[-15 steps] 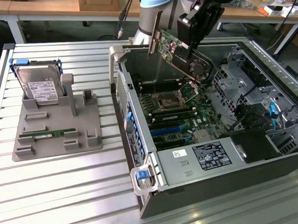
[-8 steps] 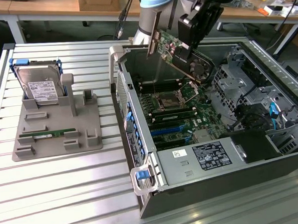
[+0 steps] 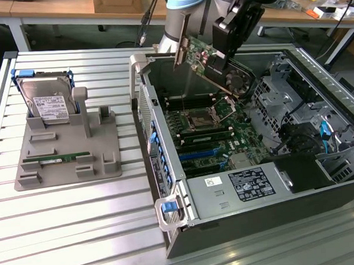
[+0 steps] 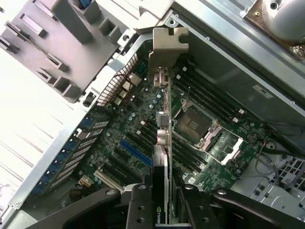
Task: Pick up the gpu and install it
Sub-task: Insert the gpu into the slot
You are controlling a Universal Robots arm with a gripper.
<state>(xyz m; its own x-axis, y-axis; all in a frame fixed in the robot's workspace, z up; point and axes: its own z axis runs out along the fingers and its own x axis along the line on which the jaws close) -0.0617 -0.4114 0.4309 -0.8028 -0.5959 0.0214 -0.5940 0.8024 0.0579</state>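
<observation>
One gpu (image 3: 198, 53), one hard drive (image 3: 47, 102), one case (image 3: 159, 146).

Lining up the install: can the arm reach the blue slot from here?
Probably yes: the case lies open, the claw holds the gpu above the board, and nothing covers the blue slot.

A ribbed aluminium table (image 3: 69, 233) catches bright light, with glare pooling toward its near edge. Beyond its far edge stand wood-topped workbenches (image 3: 51, 7) on white legs (image 3: 20, 37). One carries a cardboard box (image 3: 116, 0), another small clutter (image 3: 330, 5) at the exterior view's right, above a dull grey floor (image 3: 86, 35).
</observation>
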